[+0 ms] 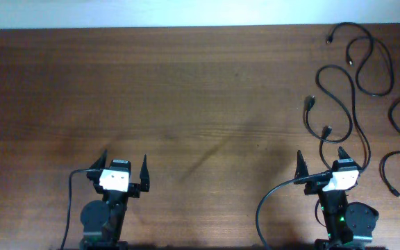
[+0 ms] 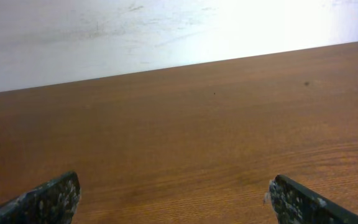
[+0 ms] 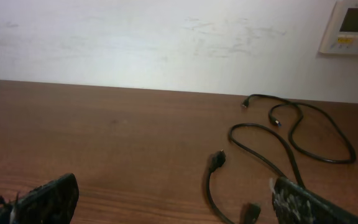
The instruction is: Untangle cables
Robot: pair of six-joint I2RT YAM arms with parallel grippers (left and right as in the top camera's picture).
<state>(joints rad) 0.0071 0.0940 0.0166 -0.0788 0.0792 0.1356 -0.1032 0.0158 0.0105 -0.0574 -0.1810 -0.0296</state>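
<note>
Overhead, you see the wooden table (image 1: 186,90) run back to a white wall (image 1: 186,10) along the top of the frame, with open wood across the left and centre. The left gripper (image 1: 125,160) and right gripper (image 1: 330,157) sit at the bottom edge, both with jaws spread wide and holding nothing.

The black cables (image 1: 353,87) loop through the upper right. One strand trails down to just beside the right gripper, well apart from the left one. A curved cable (image 1: 393,114) and a hooked cable (image 1: 385,165) lie at the right edge.

Your right wrist view puts the cables (image 3: 281,143) ahead and right of the right gripper (image 3: 175,182), with a plug (image 3: 217,160) just inside its right finger. It alone shows a control panel (image 3: 353,25) on the wall. In the left wrist view, the left gripper (image 2: 174,180) faces only wood and wall.
</note>
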